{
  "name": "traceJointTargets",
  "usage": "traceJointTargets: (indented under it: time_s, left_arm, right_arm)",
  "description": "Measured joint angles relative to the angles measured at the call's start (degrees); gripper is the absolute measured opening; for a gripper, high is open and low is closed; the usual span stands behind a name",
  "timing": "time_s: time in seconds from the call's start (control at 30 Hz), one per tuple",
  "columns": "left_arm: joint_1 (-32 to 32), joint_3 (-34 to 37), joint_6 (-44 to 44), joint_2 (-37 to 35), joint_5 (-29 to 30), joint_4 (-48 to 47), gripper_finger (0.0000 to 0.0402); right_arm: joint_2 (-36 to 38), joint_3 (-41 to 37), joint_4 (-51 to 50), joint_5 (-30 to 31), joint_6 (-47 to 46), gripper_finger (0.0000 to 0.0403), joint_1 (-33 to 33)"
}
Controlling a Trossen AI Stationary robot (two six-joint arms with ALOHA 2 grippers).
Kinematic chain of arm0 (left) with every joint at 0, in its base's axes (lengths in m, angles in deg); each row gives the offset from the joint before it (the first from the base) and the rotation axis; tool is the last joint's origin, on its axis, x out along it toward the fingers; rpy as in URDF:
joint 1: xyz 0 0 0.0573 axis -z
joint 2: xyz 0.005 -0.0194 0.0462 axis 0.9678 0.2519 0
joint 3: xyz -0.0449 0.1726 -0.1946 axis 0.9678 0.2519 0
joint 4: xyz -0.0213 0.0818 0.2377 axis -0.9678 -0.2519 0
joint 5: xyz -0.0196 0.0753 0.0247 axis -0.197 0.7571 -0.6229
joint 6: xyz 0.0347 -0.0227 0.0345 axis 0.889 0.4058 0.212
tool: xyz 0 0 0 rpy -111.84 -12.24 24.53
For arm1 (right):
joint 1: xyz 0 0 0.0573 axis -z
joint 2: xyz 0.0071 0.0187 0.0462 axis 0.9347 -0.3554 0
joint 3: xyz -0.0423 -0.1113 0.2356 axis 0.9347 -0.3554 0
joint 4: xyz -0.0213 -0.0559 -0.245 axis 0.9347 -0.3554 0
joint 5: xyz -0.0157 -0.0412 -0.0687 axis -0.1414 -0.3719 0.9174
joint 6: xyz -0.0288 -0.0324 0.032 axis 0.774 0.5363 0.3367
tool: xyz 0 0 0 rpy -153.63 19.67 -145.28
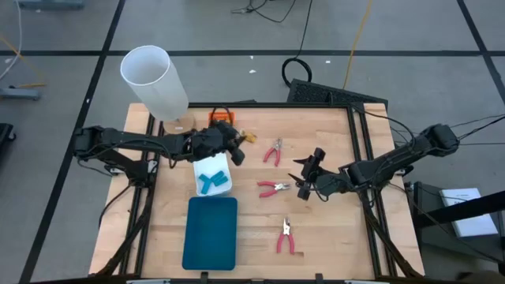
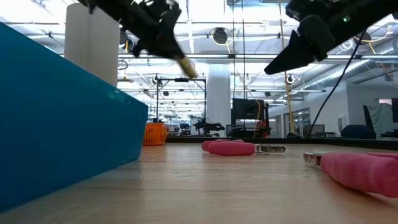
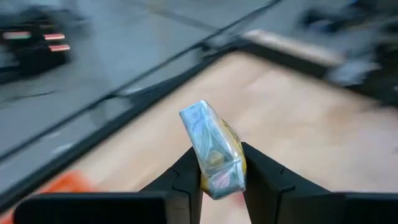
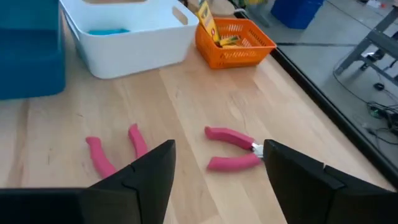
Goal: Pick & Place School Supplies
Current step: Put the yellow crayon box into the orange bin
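A: While the left gripper (image 3: 219,171) hangs above the table (image 1: 331,229) near the orange basket (image 4: 239,42), what is it clamping?
B: A small yellow packet (image 3: 214,151) in shiny clear wrap, pinched upright between both fingers.
A: And the right gripper (image 4: 217,165)?
B: Fingers spread, holding nothing, above red-handled pliers (image 4: 233,148).

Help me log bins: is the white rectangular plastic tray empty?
Not empty: the white rectangular plastic tray holds light-blue chunky pieces, also visible in the right wrist view.
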Motion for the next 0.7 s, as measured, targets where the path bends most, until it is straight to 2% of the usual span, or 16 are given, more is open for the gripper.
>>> traceJointTargets:
  time_s: [0.13,0.3,0.4,0.53,0.7]
  left_arm:
    - [-0.48,0.0,-3.78,0.02,9.32,-9.1,0.0092]
    - [-1.9,0.02,-8.3,0.44,14.41,-16.25,0.0076]
    - [-3.56,0.02,-12.23,0.42,17.87,-21.03,0.0076]
    - [-5.78,0.06,-15.9,0.44,19.47,-25.74,0.009]
    - [-8.48,1.55,-17.08,2.0,19.83,-24.1,0.0084]
  right_arm:
    - [1.79,-5.74,10.86,-0.67,0.61,0.0227,0.53]
    - [3.4,-12.86,28.55,-12.36,2.89,0.0222,4.0]
    - [3.65,-16.29,35.11,-16.86,2.86,0.0219,5.99]
    - [3.68,-18.72,37.86,-18.13,1.95,0.0215,7.67]
    - [3.68,-19.01,37.92,-18.34,1.64,0.0214,8.17]
